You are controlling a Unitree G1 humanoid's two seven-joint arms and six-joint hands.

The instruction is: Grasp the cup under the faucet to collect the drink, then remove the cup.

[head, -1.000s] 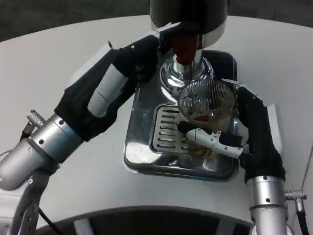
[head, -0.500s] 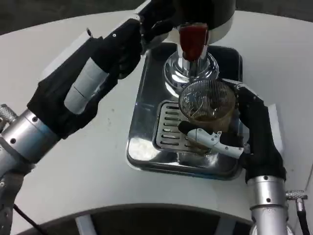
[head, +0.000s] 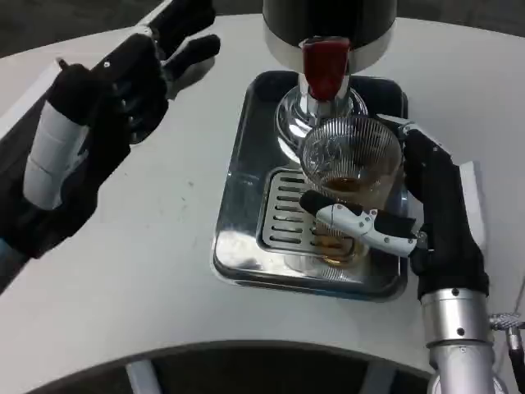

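Note:
A ribbed clear glass cup (head: 348, 168) with brown drink in its bottom stands over the slotted grille of a steel drip tray (head: 246, 164), just in front of the dispenser's chrome faucet (head: 316, 115) with its red lever (head: 325, 66). My right hand (head: 410, 217) grips the cup, thumb across its front and fingers behind. My left hand (head: 135, 78) hovers open above the table, left of the dispenser, fingers spread and touching nothing.
The black dispenser body (head: 328, 20) stands at the tray's back edge. White table (head: 139, 246) spreads to the left and front, with its curved front edge near the bottom.
My left hand has pulled back from the red lever, moving left and away from the dispenser, fingers now spread. The right hand still holds the cup.

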